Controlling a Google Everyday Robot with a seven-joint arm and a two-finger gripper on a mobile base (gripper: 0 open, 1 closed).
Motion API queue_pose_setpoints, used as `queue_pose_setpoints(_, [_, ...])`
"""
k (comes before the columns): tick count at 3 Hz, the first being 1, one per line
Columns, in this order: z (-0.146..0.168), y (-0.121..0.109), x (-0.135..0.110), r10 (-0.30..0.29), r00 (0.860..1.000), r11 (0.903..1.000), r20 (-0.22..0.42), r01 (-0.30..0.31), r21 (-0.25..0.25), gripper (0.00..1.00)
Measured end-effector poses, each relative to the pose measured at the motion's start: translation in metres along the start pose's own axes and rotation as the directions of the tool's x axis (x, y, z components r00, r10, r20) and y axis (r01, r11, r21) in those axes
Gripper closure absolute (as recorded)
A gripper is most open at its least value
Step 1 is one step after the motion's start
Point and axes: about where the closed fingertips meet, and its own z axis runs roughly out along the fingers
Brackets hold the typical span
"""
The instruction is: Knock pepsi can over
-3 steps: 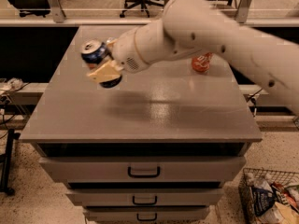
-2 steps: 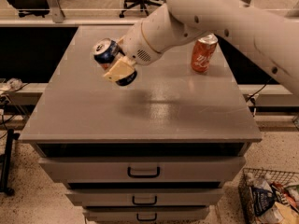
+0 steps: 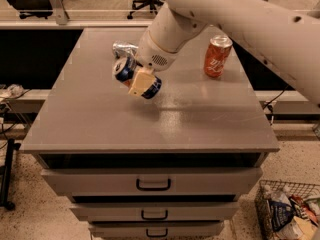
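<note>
The pepsi can (image 3: 125, 70) is dark blue with a silver top. It is tilted steeply, top toward the left, and held off the grey tabletop (image 3: 100, 119) left of its middle. My gripper (image 3: 139, 82) is shut on the can, with one tan finger (image 3: 141, 84) across its side. The white arm reaches in from the upper right. The can's logo is hidden.
A crushed silver can (image 3: 123, 48) lies on the table just behind the gripper. An orange-red can (image 3: 217, 56) stands upright at the back right. The table has drawers below. A wire basket (image 3: 290, 211) of items sits on the floor at the lower right.
The gripper has carried the pepsi can to the right and toward the table's front. The crushed silver can behind it has come into view.
</note>
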Motion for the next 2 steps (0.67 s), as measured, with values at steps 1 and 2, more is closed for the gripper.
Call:
queue_pose_setpoints(1, [0.015,0.003,0.005,-0.019,0.998,0.9987,-0.062,0.016,-0.050,0.63])
queue_pose_setpoints(2, [0.027,0.007,0.006,-0.039,0.994,0.9959,-0.101,0.031,-0.084,0.40])
